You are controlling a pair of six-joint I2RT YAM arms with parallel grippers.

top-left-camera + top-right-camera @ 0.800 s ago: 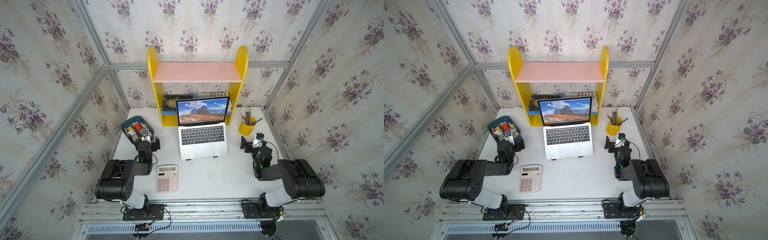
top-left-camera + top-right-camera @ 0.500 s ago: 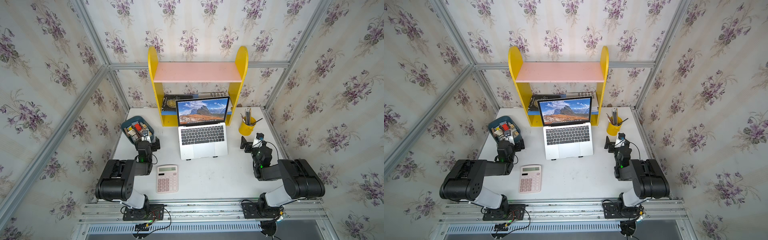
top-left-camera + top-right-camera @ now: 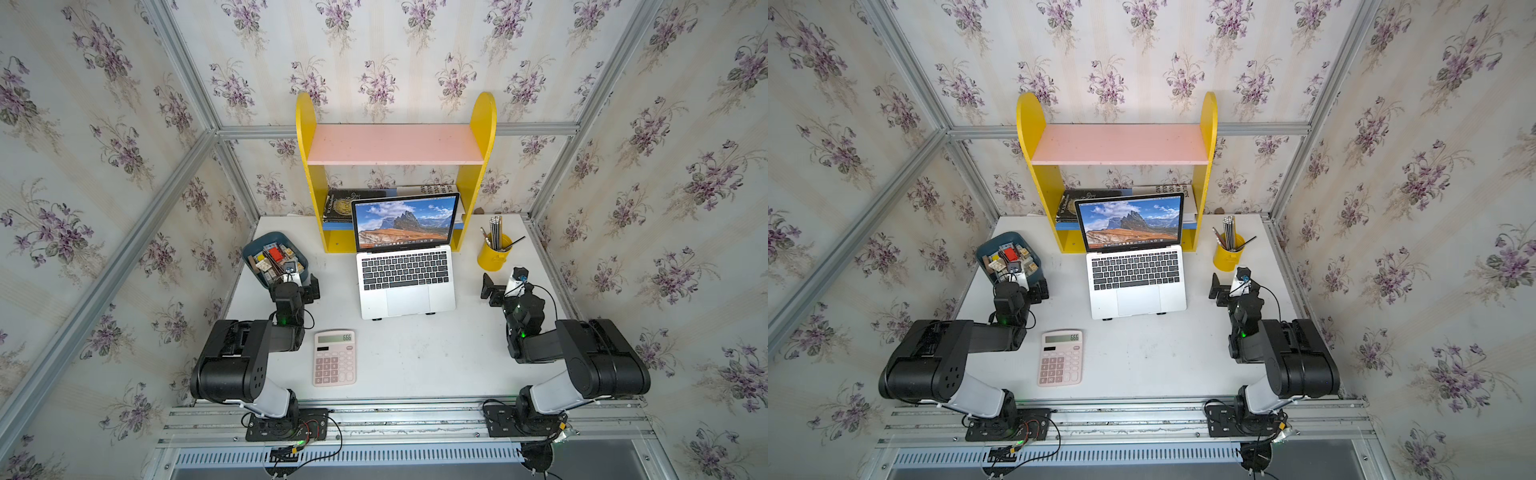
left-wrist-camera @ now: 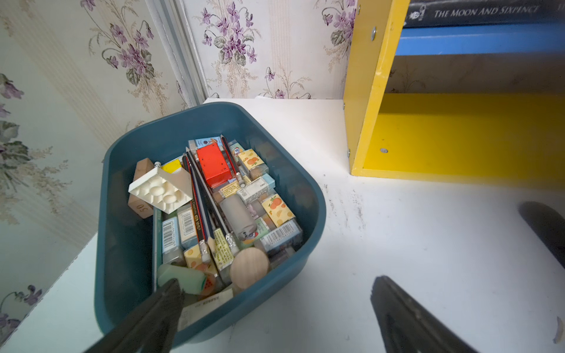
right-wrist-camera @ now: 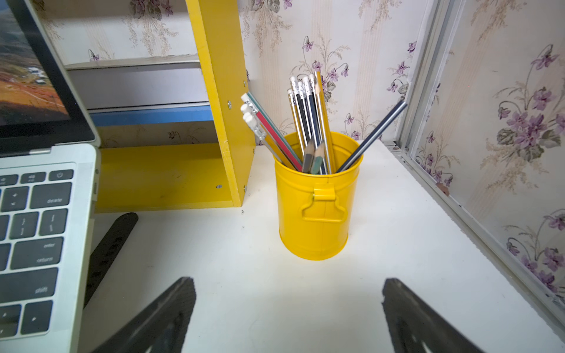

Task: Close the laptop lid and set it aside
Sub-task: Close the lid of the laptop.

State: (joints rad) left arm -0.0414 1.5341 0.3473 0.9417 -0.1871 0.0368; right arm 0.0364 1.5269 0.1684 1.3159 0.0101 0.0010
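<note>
**Item 1.** The laptop (image 3: 405, 274): we recorded it on the white table (image 3: 415, 357), directly in front of the yellow shelf (image 3: 305, 174). The laptop lid (image 3: 405, 222) stood open, and its screen showed a mountain landscape before the shelf's lower tier.

**Item 2.** Left gripper (image 4: 278, 282): we noted jaws spread wide and holding nothing. It hung over the near rim of a blue bin (image 4: 312, 195) of erasers and pencils, forward and left of the shelf.

**Item 3.** Right gripper (image 5: 289, 281): jaws likewise wide and empty. It was low over the table, facing a yellow pencil pot (image 5: 318, 220) just right of the shelf.

**Item 4.** Pink calculator (image 3: 334, 357): we logged it well forward of the shelf, toward the left.
</note>
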